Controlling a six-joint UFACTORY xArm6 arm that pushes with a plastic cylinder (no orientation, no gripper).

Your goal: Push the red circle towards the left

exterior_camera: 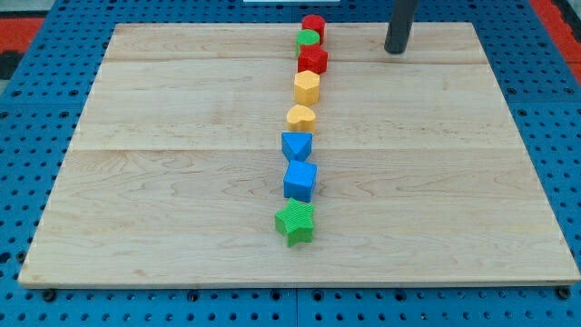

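Hovering at the view's top, my tip [396, 51] sits right of the red circle [313, 25], apart; it bears no jaws to open

A wooden board [182, 182] lies on a blue floor full of holes [27, 109]. Blocks stand in a line down the middle. From the top there is a red round block, a green round block [308, 39], a red block [312, 61], a yellow block [307, 87], a small yellow block [301, 117], a blue block [297, 145], a blue cube [300, 181] and a green star [296, 222].
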